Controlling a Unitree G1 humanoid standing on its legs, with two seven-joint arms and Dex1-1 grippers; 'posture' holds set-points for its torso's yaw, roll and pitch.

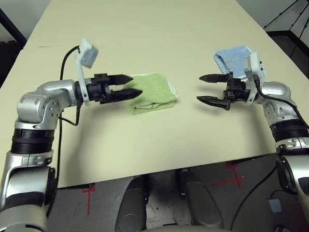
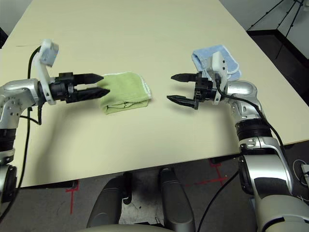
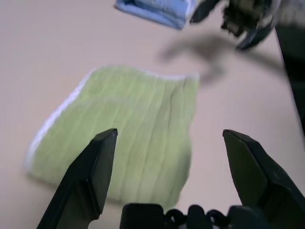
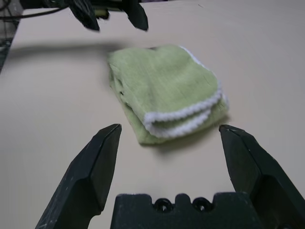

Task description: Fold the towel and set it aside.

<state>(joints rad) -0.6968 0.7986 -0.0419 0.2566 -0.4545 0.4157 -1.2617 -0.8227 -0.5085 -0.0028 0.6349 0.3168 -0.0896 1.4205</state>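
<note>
Towel [image 1: 151, 93] lies folded on the table [image 1: 159, 34], between our two empty, wide-open grippers. We should pinch all its layers with the left gripper [image 1: 131, 85] and slide it aside flat.

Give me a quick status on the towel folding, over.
Left gripper open at the towel's edge; right gripper open, apart from it. Towel folded, flat on table. Blue cloth behind right gripper; nothing in the way.
</note>
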